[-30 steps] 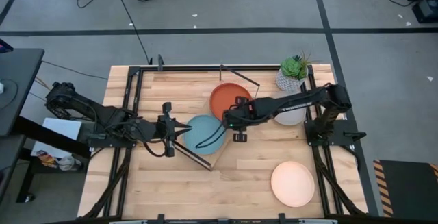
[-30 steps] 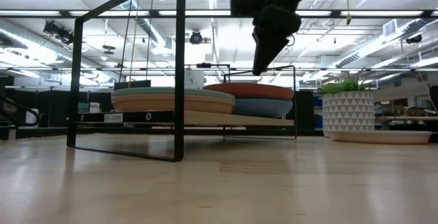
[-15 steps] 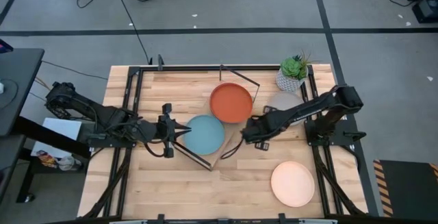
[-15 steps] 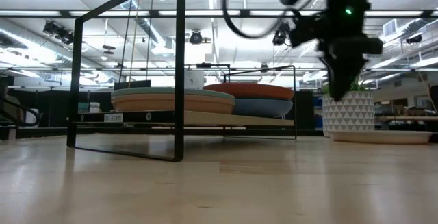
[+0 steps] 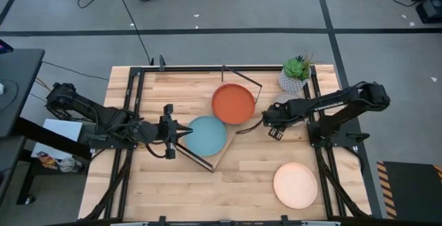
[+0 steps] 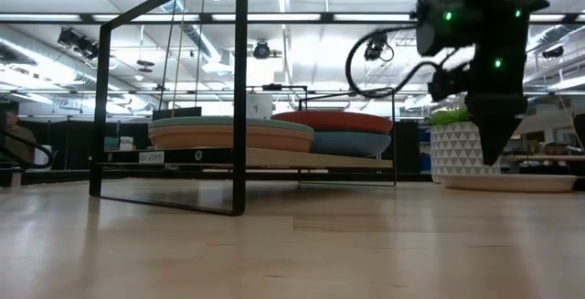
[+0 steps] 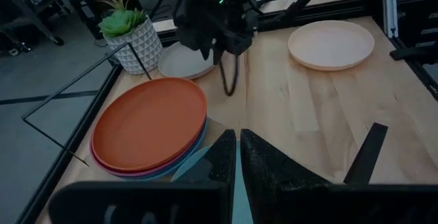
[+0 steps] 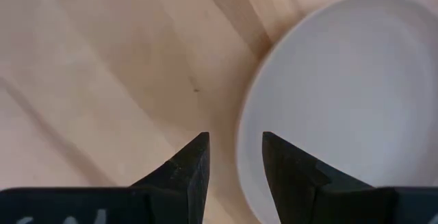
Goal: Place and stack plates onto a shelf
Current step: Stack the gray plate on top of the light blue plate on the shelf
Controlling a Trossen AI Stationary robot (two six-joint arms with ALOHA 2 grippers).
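The right hand (image 5: pixel 272 123) reaches from the counter's (image 5: pixel 248 177) three o'clock edge, fingers slightly parted and empty, above the grey plate's (image 8: pixel 342 94) rim. The left hand (image 5: pixel 181 133), fingers closed, rests at the light teal plate's (image 5: pixel 207 135) nine o'clock edge. The orange plate (image 5: pixel 233 104) tops a stack on the shelf (image 6: pixel 274 157).

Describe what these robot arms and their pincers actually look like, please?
Both arms are dark, nearly black, built of jointed links on black metal frames. The right arm carries small glowing green lights and a looping black cable. Each ends in two dark, wedge-shaped fingers tapering to narrow tips: the right gripper shows a gap between its fingers, the left gripper has them almost together.
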